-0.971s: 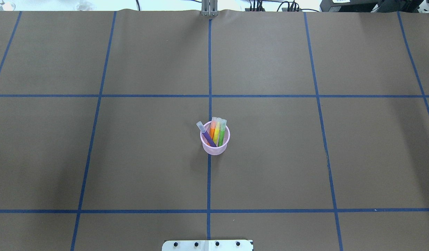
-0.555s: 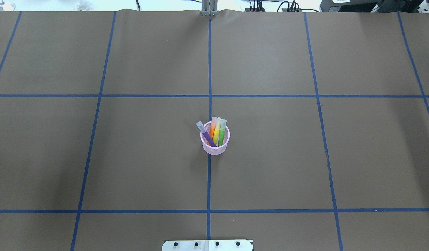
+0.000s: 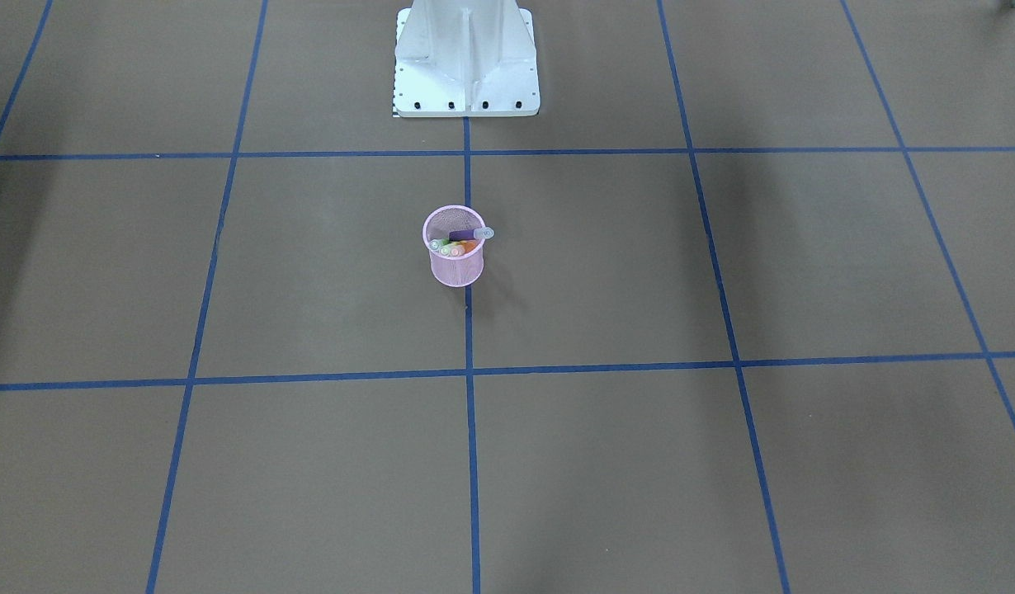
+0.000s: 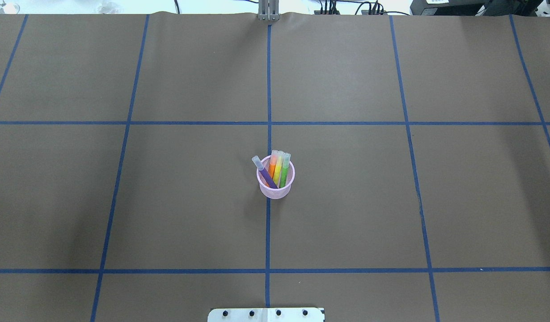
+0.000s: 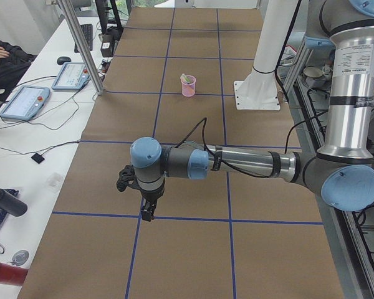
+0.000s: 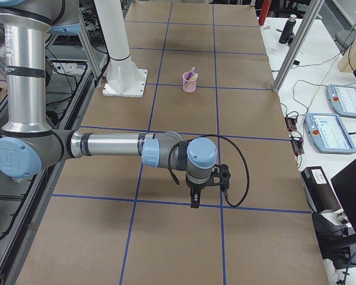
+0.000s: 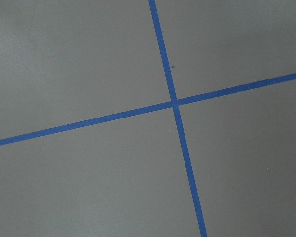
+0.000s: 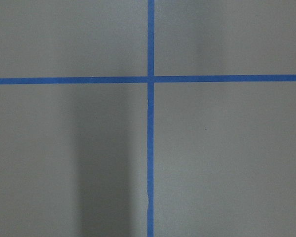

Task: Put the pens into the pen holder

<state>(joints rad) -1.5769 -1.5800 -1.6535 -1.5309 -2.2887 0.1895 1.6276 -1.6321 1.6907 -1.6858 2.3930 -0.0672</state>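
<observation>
The pink mesh pen holder stands upright at the table's middle on the centre tape line; it also shows in the front view. Inside it lean the purple pen, orange pen, yellow pen and green pen, caps up. The purple one tilts out over the rim. My left gripper shows only in the left side view, far from the cup and pointing down over the table. My right gripper shows only in the right side view, also far off. I cannot tell whether either is open or shut.
Blue tape lines grid the brown table. The robot's white base stands behind the cup. Control tablets and cables lie on the side bench, with a metal post at the table's edge.
</observation>
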